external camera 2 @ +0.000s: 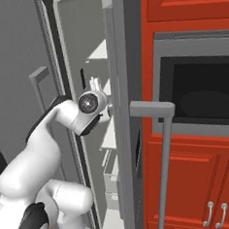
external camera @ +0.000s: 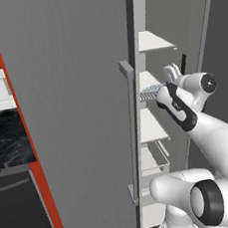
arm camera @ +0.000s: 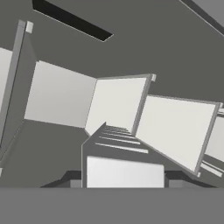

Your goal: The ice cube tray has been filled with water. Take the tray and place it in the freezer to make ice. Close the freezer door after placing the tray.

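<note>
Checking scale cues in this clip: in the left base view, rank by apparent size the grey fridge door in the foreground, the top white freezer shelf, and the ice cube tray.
1. Grey fridge door, by far the largest; it is also nearest the camera.
2. Top white freezer shelf.
3. Ice cube tray, smallest; the gripper hides part of it.

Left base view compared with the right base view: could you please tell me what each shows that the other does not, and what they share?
Left base view: the ice cube tray in the shut gripper, by the white shelves inside the freezer, plus a black countertop. Right base view: the open freezer door edge-on with its bar handle, and an oven window. Both: the white arm reaching into the freezer, red cabinets, and the closed plain grey door.
</note>
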